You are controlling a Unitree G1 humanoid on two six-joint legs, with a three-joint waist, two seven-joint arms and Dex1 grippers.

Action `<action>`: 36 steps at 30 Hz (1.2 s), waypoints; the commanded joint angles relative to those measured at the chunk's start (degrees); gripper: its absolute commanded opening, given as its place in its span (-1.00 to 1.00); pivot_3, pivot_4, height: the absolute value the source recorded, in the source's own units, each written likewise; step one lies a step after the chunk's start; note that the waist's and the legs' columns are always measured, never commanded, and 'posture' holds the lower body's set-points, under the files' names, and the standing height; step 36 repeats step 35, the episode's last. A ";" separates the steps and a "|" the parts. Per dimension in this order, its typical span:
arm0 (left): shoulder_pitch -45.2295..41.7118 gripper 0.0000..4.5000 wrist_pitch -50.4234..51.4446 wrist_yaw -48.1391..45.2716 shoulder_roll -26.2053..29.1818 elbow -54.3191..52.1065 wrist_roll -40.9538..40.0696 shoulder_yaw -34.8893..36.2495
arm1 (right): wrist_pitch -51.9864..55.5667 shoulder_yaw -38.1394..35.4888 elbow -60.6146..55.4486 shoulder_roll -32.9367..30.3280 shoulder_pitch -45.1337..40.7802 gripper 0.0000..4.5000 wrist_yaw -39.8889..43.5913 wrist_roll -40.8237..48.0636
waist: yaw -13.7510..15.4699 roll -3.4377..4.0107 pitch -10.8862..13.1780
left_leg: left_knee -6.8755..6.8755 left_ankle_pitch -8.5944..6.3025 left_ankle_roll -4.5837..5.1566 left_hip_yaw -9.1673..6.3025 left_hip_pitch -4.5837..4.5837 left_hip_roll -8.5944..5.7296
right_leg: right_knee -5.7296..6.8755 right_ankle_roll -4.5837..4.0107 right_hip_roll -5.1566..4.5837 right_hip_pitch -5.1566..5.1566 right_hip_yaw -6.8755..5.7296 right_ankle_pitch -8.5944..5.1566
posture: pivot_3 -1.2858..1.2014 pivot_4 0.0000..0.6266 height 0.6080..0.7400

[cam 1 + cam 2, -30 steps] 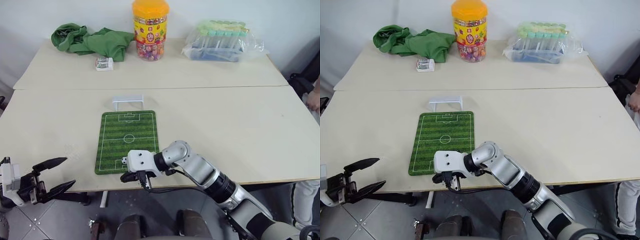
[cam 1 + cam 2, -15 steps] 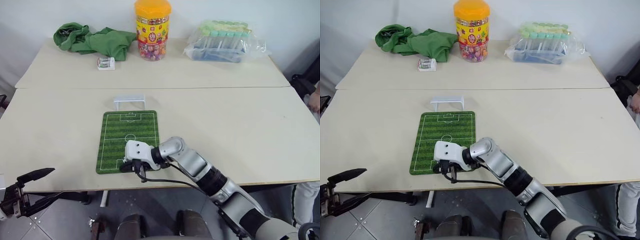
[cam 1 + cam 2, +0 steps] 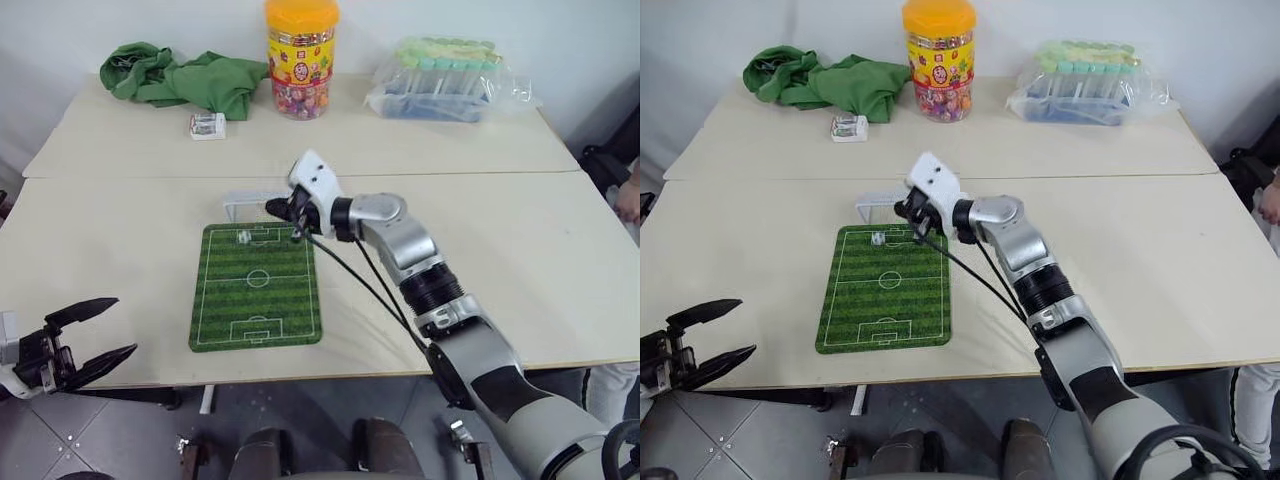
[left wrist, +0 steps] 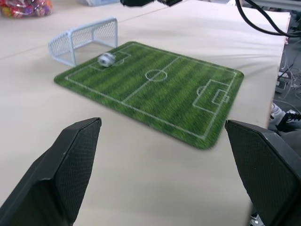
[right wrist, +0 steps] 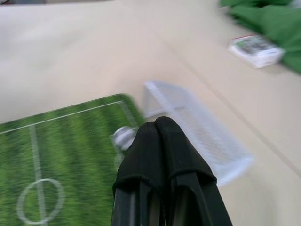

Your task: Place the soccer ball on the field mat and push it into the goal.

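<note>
Lab-like room: bagged test tubes on tables.

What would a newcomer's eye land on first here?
Probably the right claw, shut, reaching over the far end of the field mat beside the goal. Next, the tiny soccer ball on the mat just before the goal, and the orange-lidded candy jar at the table's back.
</note>
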 commanded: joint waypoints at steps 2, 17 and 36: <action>-1.88 1.00 3.91 4.03 -0.06 0.10 -0.49 1.24 | 1.83 -2.07 -9.28 -5.32 3.74 -0.97 6.36 4.18 | -0.45 -0.03 -0.02 | -0.09 0.00 0.00 -0.04 0.01 -0.02 | 0.00 0.00 0.00 0.00 -0.02 0.00 | 0.03 -0.52 1.00; 4.09 1.00 9.64 12.93 1.57 -5.06 3.74 3.06 | -3.58 -3.85 -12.95 -29.11 21.46 0.78 32.22 10.27 | -0.56 -0.11 0.05 | -0.03 -0.01 0.01 0.25 0.14 0.02 | -0.22 0.01 -0.05 0.12 -0.02 0.00 | 0.03 -0.52 1.00; 11.01 1.00 12.76 12.11 1.32 -10.57 -0.09 14.11 | -3.08 -9.48 -21.59 -32.56 31.78 0.97 25.07 11.94 | 1.54 -0.10 0.09 | 0.45 -0.03 0.06 0.17 0.13 0.06 | -0.21 0.01 -0.13 0.34 -0.01 0.00 | 0.03 -0.52 1.00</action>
